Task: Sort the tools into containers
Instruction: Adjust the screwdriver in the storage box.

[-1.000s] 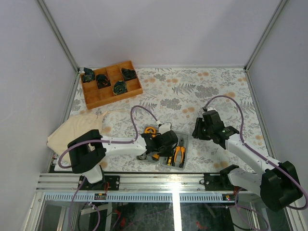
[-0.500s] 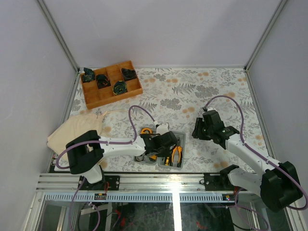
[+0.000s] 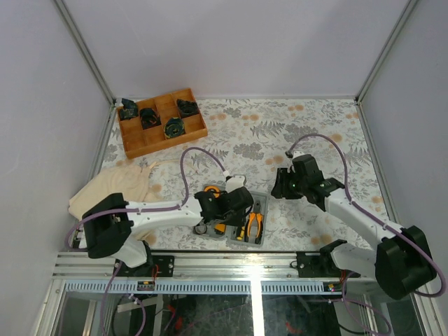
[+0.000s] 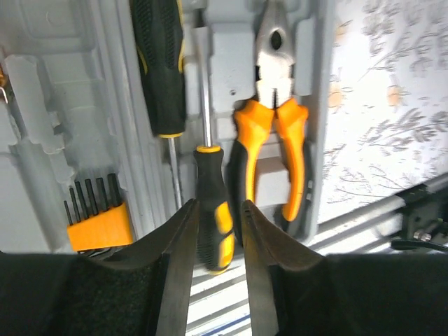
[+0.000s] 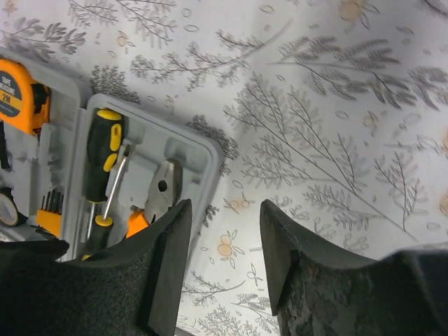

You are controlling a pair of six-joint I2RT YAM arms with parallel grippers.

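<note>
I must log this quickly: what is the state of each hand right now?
Left hand: slightly open above the handle of the screwdriver, not clamping it.
Right hand: open, holding nothing.

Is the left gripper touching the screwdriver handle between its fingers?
Cannot tell. Left wrist view: the left gripper is above the screwdriver handle; one finger edge meets its outline, contact unclear.

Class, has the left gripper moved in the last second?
Yes. From above, the left gripper has shifted left, toward the wooden tray's side of the table.
</note>
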